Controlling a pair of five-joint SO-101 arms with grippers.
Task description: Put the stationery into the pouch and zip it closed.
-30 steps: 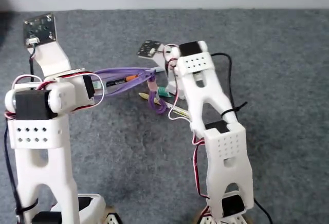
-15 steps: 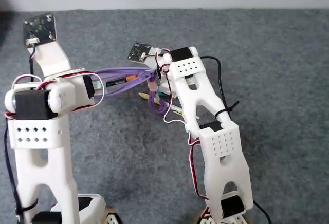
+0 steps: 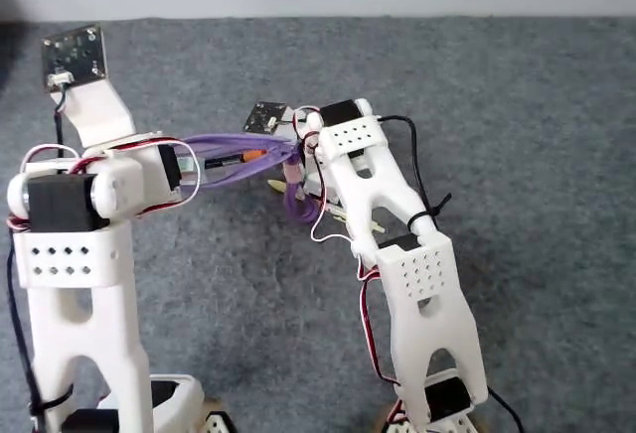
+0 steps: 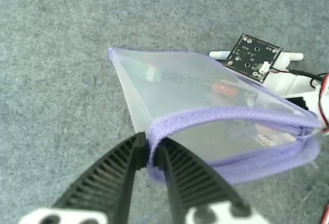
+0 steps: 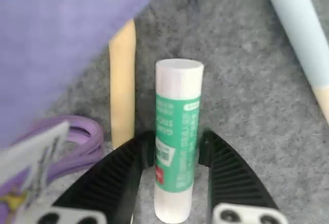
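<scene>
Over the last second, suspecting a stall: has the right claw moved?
Yes. The right claw, around the glue stick, swung left in the high view, toward the pouch, which stayed put.
</scene>
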